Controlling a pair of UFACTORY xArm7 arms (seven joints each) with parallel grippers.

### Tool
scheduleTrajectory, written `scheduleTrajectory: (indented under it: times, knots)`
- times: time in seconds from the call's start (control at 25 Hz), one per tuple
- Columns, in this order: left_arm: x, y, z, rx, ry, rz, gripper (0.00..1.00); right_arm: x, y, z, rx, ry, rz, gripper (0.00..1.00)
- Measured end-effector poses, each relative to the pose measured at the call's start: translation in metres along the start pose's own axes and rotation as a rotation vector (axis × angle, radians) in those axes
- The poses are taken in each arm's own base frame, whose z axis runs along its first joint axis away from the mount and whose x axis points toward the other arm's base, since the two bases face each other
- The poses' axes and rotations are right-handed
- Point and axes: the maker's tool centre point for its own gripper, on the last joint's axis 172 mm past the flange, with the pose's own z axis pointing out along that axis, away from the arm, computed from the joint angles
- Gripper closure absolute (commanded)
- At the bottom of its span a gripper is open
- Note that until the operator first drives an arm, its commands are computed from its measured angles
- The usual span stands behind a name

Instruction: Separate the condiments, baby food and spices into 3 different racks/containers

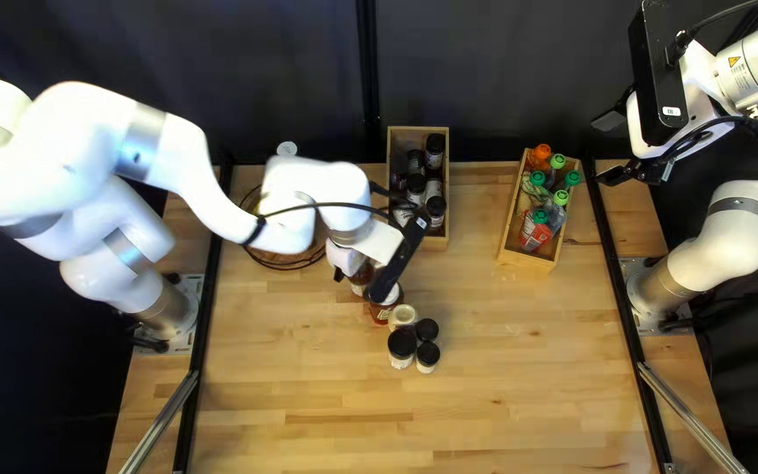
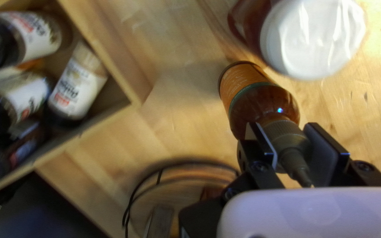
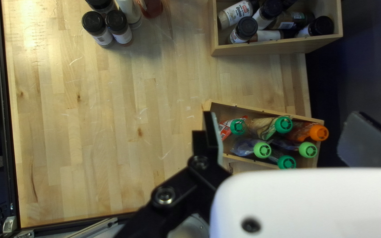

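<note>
My left gripper [image 1: 351, 270] is low over the middle of the table, beside a brown sauce bottle [image 1: 361, 279]. In the left wrist view my left gripper [image 2: 291, 143] is shut on the dark cap of this bottle [image 2: 265, 103]; a white-lidded jar [image 2: 312, 37] is just ahead. Black-capped spice jars [image 1: 402, 344] stand together nearer the table's front. Other spice jars lie in a wooden box [image 1: 446, 189]. Green- and orange-capped pouches fill a second wooden box [image 3: 261, 107]. My right gripper [image 1: 609, 147] hangs open beyond this box; in its wrist view the right gripper [image 3: 284, 132] holds nothing.
A round wire-rimmed basket [image 1: 284, 265] stands behind my left arm, partly hidden by it. A pale-lidded jar [image 1: 403, 316] stands between the white-lidded jar and the black-capped ones. Metal rails [image 1: 690, 417] run along the table's sides.
</note>
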Motion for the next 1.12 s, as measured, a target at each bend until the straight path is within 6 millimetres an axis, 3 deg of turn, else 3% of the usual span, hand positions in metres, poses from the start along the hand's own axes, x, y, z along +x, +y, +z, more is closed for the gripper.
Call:
scheduleTrajectory:
  times: [0.32,0.68,1.12]
  knots:
    - [-0.039,-0.032,-0.016,0.048,-0.052,-0.067,1.0,0.0,0.0,0.0,0.0,0.0,0.0,0.0]
    - [-0.076,-0.07,-0.009,0.073,-0.121,-0.14,1.0,0.0,0.0,0.0,0.0,0.0,0.0,0.0]
    - [-0.087,-0.071,0.012,0.069,-0.165,-0.177,1.0,0.0,0.0,0.0,0.0,0.0,0.0,0.0]
